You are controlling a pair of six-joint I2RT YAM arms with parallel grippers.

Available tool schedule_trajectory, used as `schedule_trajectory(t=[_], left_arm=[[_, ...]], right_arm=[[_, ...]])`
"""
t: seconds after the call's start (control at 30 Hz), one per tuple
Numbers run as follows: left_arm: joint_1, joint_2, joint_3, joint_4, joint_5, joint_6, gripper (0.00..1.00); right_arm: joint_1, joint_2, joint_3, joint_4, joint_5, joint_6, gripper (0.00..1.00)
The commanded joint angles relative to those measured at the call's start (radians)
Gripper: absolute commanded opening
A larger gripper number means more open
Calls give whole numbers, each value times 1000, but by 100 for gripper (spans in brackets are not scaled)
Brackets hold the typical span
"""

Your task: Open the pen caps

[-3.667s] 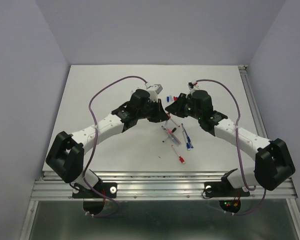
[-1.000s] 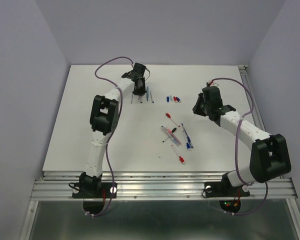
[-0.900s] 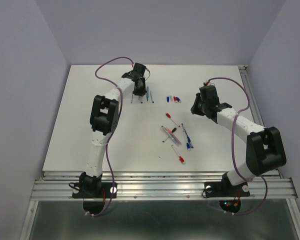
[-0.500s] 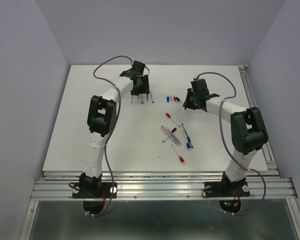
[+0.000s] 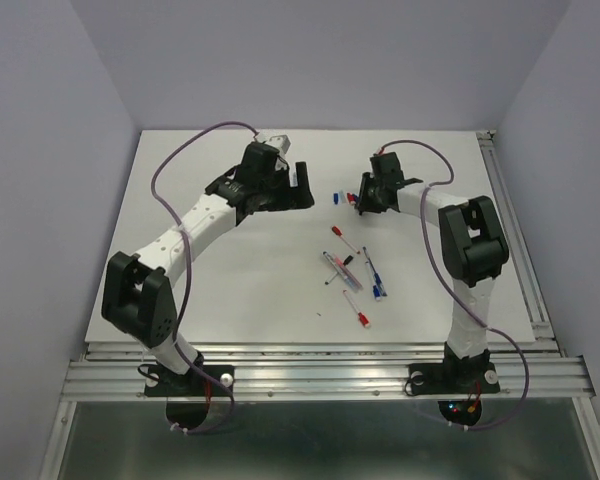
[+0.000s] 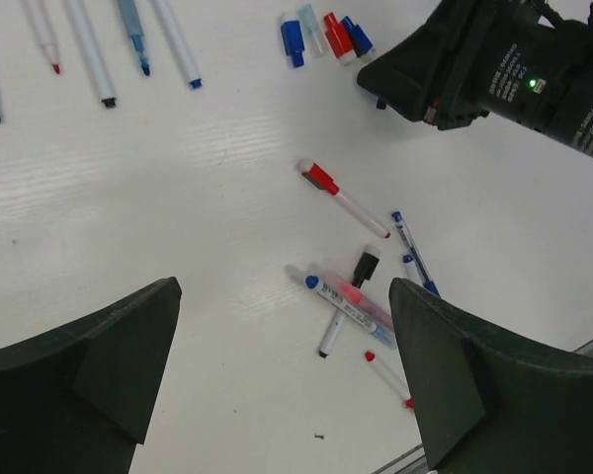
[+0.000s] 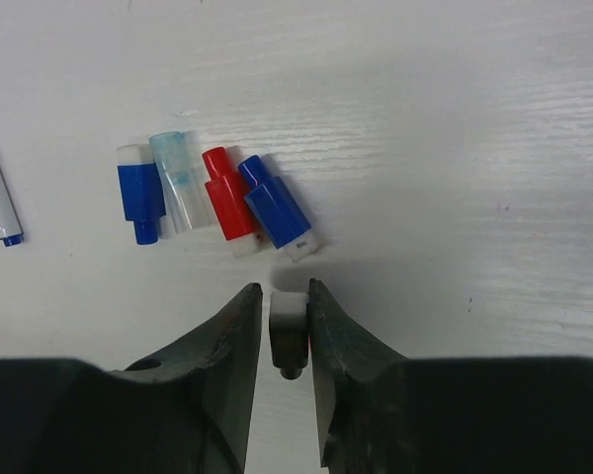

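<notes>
Left gripper (image 6: 285, 326) opened wide and swung off the uncapped barrels (image 6: 89, 49) at far left, now empty. Right gripper (image 7: 282, 291) reached the cap row (image 7: 222, 193), far centre, pinching a black cap (image 7: 289, 341) just near of it. Drop looked imminent; capped pens (image 6: 351, 296) remained mid-table.

Left gripper (image 6: 282, 296): jaws wide apart, nothing between them, above the tabletop (image 6: 178, 197). Four loose pen caps (image 6: 336, 35) in a row (blue, clear, red, blue), just beside the right arm (image 6: 504, 69). Uncapped pens (image 6: 87, 49) lie apart from them. A red-capped pen (image 6: 351, 204) and a pen cluster (image 6: 361, 296) sit nearer the tabletop edge.
</notes>
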Motion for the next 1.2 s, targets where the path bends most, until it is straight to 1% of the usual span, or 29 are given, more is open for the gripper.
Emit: schedule_trajectory(t=[0.0,0.03,0.1,0.13,0.17,0.27,0.4,0.43,0.47,0.5,0.57,0.6,0.7,0.73,0.87,0.9,1.0,1.1,1.17], left_arm=[[-8,-81,-150,62,31,-61,99],[-11,-93,-169,62,34,-66,99],[-16,-119,-219,61,33,-86,99],[-17,-125,-230,61,34,-93,99],[-19,-131,-241,64,36,-102,99],[-23,-141,-263,64,22,-109,99],[-31,-142,-260,72,22,-112,99],[-37,-138,-252,72,19,-112,99],[-40,-133,-249,73,19,-112,99],[-42,-127,-244,72,20,-113,99],[-45,-125,-243,70,20,-119,99],[-48,-124,-246,70,19,-121,99],[-51,-127,-254,72,5,-133,99],[-52,-128,-260,75,5,-139,99],[-55,-121,-264,79,11,-155,99],[-59,-119,-267,81,11,-156,99],[-60,-130,-293,79,5,-165,99],[-63,-141,-304,78,-9,-175,99],[-62,-159,-316,78,-21,-179,99]], right_arm=[[-1,21,74,22,-24,11,33],[-2,26,76,23,-27,16,37],[-2,33,77,20,-32,22,41],[-1,33,79,19,-32,28,50],[-1,32,76,22,-36,28,55],[-1,20,74,16,-42,30,60],[-1,-43,33,23,-67,14,74],[-2,-87,-5,29,-73,7,85],[-2,-109,-24,36,-73,8,94],[-1,-137,-41,48,-79,4,100],[-1,-204,-102,65,-98,-30,100],[-1,-223,-122,74,-136,-53,100],[5,-279,-182,60,-186,-160,100],[16,-295,-200,59,-208,-226,100],[73,-350,-272,42,-205,-384,100],[88,-352,-266,19,-191,-407,100],[154,-315,-230,-24,-86,-478,99],[188,-280,-196,-35,-65,-487,96],[197,-244,-164,-35,-58,-473,92]])
